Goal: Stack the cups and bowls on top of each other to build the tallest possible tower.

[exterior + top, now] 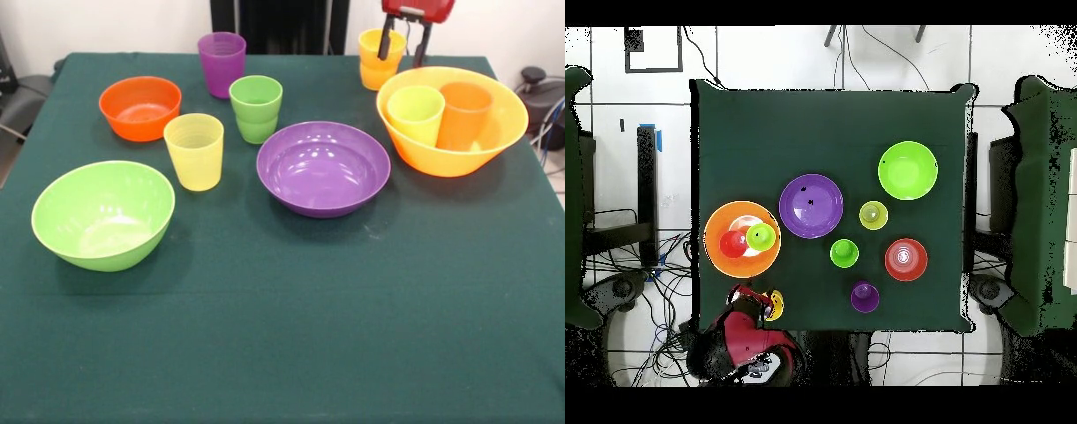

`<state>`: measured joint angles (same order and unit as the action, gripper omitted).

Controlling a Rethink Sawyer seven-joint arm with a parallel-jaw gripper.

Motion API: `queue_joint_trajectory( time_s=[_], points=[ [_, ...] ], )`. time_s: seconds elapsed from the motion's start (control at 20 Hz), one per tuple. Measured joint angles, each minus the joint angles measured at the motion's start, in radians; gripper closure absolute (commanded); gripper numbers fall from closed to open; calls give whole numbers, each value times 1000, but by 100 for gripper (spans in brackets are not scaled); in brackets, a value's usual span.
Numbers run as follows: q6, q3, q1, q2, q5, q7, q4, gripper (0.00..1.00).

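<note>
Gripper [404, 46] at yellow-orange cup [378, 62], far table edge; fingers [386, 44] spread, both outside the cup. Lime cup [415, 113] and orange cup [463, 113] upright inside largest yellow-orange bowl [494, 141]. Purple bowl [323, 168] beside it, apart.

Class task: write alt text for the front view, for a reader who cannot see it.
A large yellow-orange bowl holding a lime green cup and an orange cup sits on a green table. The robot's hand hovers at a yellow-orange cup behind it.
</note>
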<state>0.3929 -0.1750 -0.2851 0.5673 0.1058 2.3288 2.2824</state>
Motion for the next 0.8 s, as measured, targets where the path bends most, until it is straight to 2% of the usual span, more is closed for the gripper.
queue_joint_trajectory(
  time_s=[0.4,0.8],
  points=[
    [0,0,-1,14,0,0,44,0],
    [0,0,-37,93,0,0,94,0]
  ],
)
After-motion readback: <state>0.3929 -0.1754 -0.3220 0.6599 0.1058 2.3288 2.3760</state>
